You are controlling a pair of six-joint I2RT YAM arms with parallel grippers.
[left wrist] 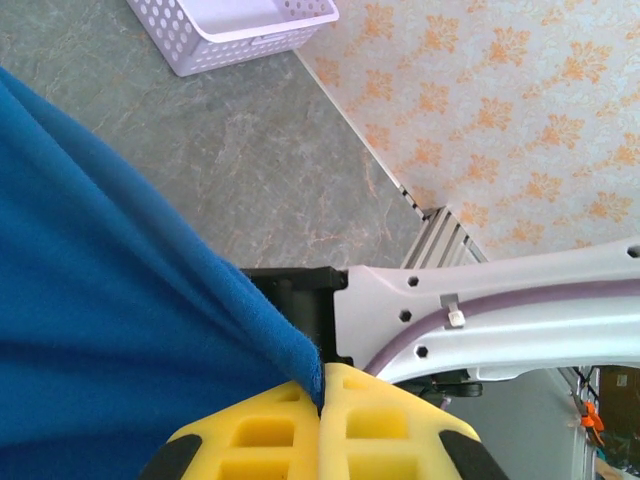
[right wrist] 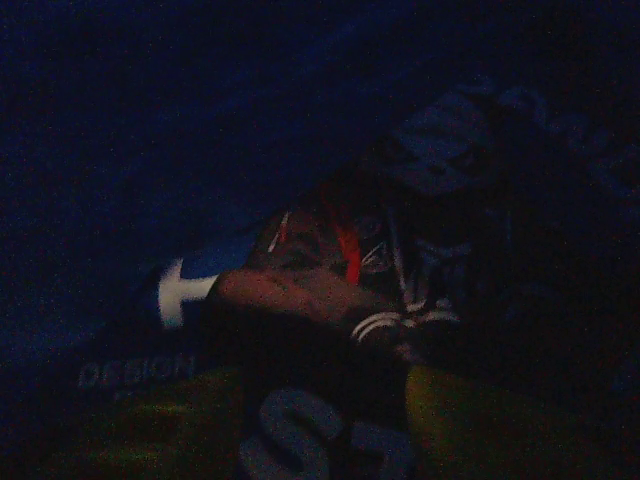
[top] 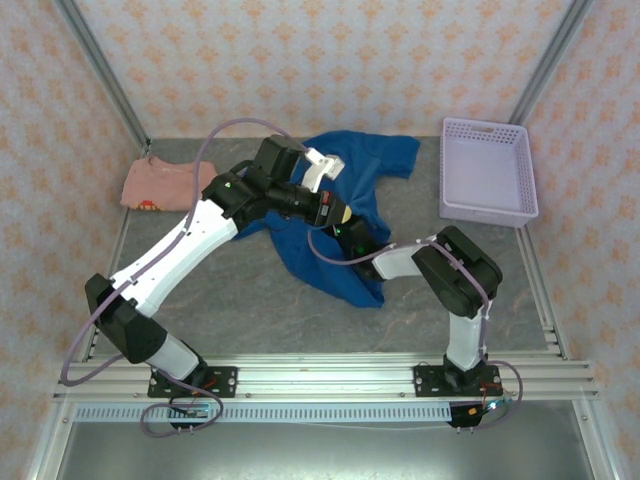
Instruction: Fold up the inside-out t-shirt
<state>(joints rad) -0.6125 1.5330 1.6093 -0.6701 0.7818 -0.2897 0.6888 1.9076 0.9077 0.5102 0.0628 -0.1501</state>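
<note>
The royal-blue inside-out t-shirt (top: pixel 345 190) lies bunched across the middle of the grey table, from the back down to a point near the front (top: pixel 368 292). My left gripper (top: pixel 338 214) reaches over it. In the left wrist view its yellow pads (left wrist: pixel 322 392) are pressed together on an edge of the blue cloth (left wrist: pixel 110 300). My right gripper (top: pixel 356 246) is tucked into the shirt just below the left one. The right wrist view is dark under the cloth, where dim print (right wrist: pixel 300 430) shows between yellowish fingers (right wrist: pixel 478 420) that stand apart.
A salmon-pink shirt (top: pixel 160 184) lies folded at the back left. A lavender basket (top: pixel 487 205) stands at the back right and shows in the left wrist view as a perforated corner (left wrist: pixel 235 45). Patterned walls close the cell.
</note>
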